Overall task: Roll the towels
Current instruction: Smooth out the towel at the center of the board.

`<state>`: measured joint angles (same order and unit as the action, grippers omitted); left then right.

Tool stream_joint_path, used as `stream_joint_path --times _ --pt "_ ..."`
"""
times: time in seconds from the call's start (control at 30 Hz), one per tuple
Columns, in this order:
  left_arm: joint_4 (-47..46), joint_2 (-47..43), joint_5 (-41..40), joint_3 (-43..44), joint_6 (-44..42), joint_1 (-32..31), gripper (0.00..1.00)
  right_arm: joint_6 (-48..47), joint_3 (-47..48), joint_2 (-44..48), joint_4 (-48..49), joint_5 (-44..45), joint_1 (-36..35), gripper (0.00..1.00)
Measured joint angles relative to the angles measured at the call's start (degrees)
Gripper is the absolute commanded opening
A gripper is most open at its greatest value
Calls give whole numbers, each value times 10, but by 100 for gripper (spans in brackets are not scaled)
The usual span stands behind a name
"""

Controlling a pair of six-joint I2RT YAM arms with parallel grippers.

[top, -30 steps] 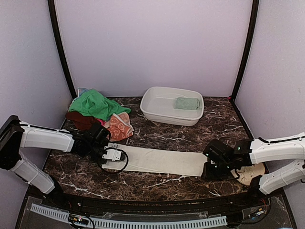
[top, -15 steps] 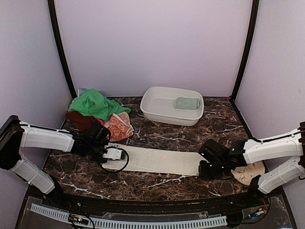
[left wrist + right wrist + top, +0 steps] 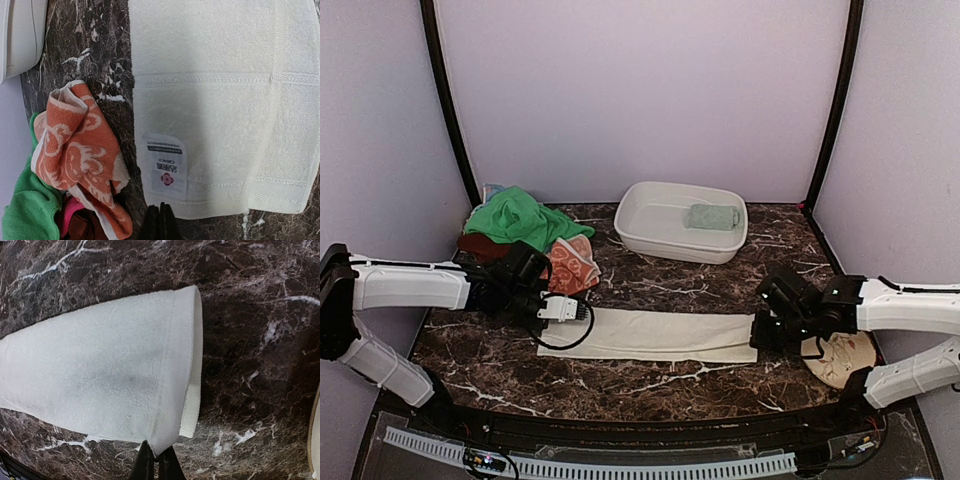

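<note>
The large cream-white towel (image 3: 650, 335) lies as a long folded strip across the marble table; it also shows in the left wrist view (image 3: 220, 100) and in the right wrist view (image 3: 100, 375). My left gripper (image 3: 560, 310) is shut at its left hem, just below the label (image 3: 165, 165); the shut tips (image 3: 160, 220) overlap the hem. My right gripper (image 3: 762, 335) is shut on the towel's right near corner (image 3: 155, 460), which is raised slightly. The bright green towel (image 3: 515, 220) and the orange swirl towel (image 3: 570, 265) are piled at back left. The small sage-green towel (image 3: 712, 216) lies rolled in the basin.
The white plastic basin (image 3: 650, 240) stands at back centre. A round cream plate (image 3: 845, 358) lies at right, close beside my right gripper. A dark red cloth (image 3: 485, 248) sits under the green towel. Purple walls enclose three sides.
Both grippers moved away from the near edge. The towel strip now lies straighter. The right gripper shifted back, uncovering more of the plate.
</note>
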<state>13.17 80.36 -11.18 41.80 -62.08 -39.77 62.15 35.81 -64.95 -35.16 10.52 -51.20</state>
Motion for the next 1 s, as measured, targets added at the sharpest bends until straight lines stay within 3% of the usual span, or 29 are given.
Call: stream_joint_path --times 0.07,0.2,0.3,0.8,1.0 --pt "4 -8 1 6 2 0 0 -8 7 11 -9 3 16 0" --pt "34 -12 15 14 7 0 23 -21 15 14 -22 7 29 0" --pt "75 -12 38 13 11 0 32 -29 22 8 -28 7 30 0" --pt "60 23 58 -26 12 -6 30 -57 69 -11 -45 6 43 0" --pt "41 31 56 -25 14 -6 18 -60 69 -11 -50 1 47 0"
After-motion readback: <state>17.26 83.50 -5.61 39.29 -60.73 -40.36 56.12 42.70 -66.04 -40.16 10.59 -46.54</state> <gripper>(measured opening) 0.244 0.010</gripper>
